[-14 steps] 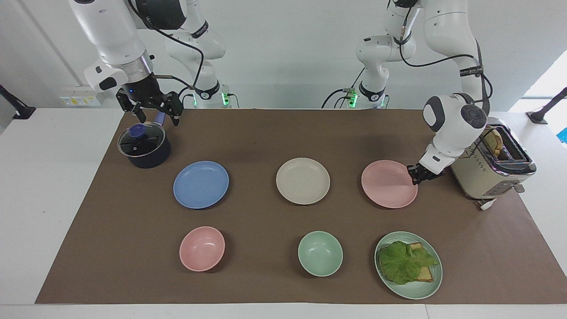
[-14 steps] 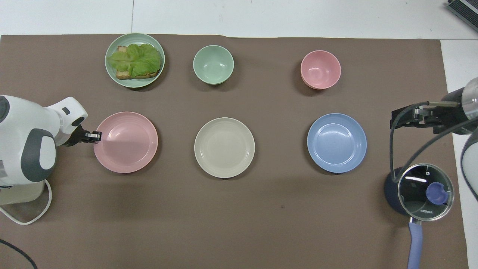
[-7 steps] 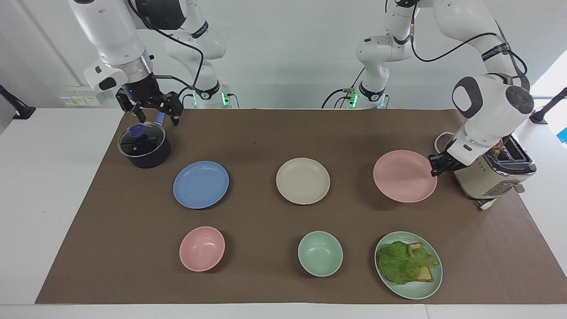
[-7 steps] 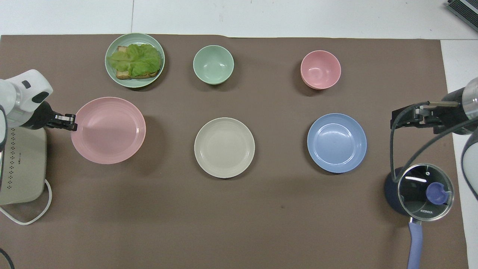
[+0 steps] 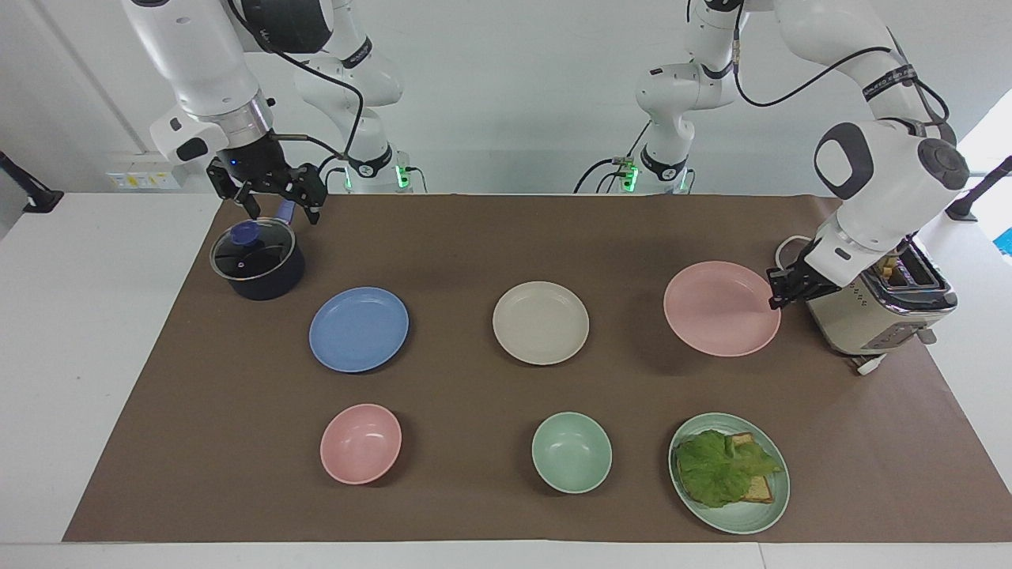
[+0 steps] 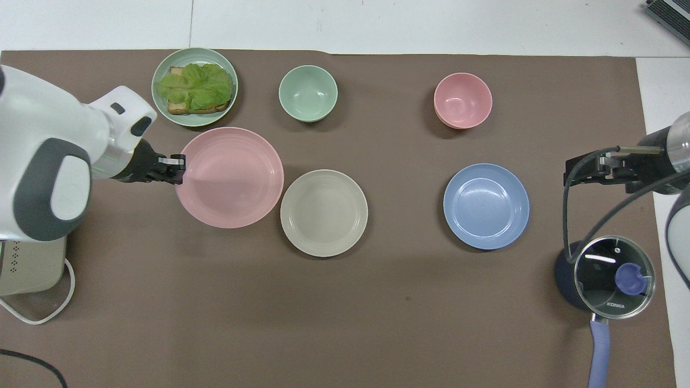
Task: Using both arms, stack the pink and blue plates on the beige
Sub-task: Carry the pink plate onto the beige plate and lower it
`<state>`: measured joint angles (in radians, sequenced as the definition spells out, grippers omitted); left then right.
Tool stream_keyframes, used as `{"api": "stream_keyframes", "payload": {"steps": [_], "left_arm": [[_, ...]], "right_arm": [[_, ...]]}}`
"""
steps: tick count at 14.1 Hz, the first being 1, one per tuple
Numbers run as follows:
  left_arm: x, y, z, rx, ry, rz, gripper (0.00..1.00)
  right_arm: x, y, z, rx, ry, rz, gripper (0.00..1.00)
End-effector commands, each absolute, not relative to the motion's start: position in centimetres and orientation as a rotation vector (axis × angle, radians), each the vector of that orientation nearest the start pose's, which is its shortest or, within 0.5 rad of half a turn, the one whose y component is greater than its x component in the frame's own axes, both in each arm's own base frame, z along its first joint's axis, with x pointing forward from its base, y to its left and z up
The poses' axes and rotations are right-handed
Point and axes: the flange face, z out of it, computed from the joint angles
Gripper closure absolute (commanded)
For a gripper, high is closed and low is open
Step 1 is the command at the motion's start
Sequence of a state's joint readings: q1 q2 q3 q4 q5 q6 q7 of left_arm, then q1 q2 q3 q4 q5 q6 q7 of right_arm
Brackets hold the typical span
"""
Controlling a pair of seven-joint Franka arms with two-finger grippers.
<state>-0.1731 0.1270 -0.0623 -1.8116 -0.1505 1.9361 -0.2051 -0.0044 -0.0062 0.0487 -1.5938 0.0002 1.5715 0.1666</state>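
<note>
Left gripper (image 5: pixel 779 288): clamped on pink plate (image 5: pixel 719 308) rim, lifted above the mat (image 5: pixel 474 237).
Right gripper (image 5: pixel 273 194): spread wide, empty, near pot (image 5: pixel 257 261) at the mat's corner.

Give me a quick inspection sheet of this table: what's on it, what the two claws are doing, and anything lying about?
Surface: brown mat over a white table.
Job's things: pink plate lifted off the mat, held by its rim; beige plate and blue plate lie flat on the mat, apart.
Clutter: pink bowl, green bowl, green plate with lettuce and bread, lidded pot, toaster.
Grippers: left gripper shut on the pink plate's rim beside the toaster; right gripper open, waiting near the pot.
Cables: black cables along both arms; white toaster cord on the mat.
Surroundings: white wall, wall socket.
</note>
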Motion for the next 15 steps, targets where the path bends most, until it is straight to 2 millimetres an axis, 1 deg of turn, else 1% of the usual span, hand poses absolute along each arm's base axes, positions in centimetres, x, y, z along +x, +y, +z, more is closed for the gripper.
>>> {"api": "stream_keyframes", "payload": {"steps": [1,2,4,6,9,12,13,15], "left_arm": [[56.9,-20.1,43.8,-3.298,-0.095,0.001,1.00],[56.6,-21.9,42.8,-3.305,-0.101,-0.040,1.00],[55.9,-24.1,41.2,-3.307,-0.112,-0.059,1.00],[54.8,-25.1,39.5,-3.298,-0.072,-0.070,1.00],[53.3,-26.3,37.4,-3.296,-0.036,-0.082,1.00],[52.3,-26.6,36.2,-3.280,0.000,-0.092,1.00],[51.8,-27.1,35.6,-3.280,0.018,-0.102,1.00],[51.6,-27.1,35.0,-3.278,0.021,-0.098,1.00]], "right_arm": [[54.5,2.0,61.8,-3.116,0.170,0.017,0.00],[54.6,2.0,61.7,-3.116,0.168,0.020,0.00],[54.5,2.0,61.8,-3.116,0.168,0.017,0.00],[54.6,2.0,61.7,-3.117,0.161,0.022,0.00],[54.6,2.0,61.7,-3.117,0.161,0.020,0.00],[54.6,1.9,61.8,-3.118,0.161,0.017,0.00],[54.6,2.0,61.7,-3.117,0.159,0.019,0.00],[54.6,1.9,61.7,-3.118,0.159,0.019,0.00]]}}
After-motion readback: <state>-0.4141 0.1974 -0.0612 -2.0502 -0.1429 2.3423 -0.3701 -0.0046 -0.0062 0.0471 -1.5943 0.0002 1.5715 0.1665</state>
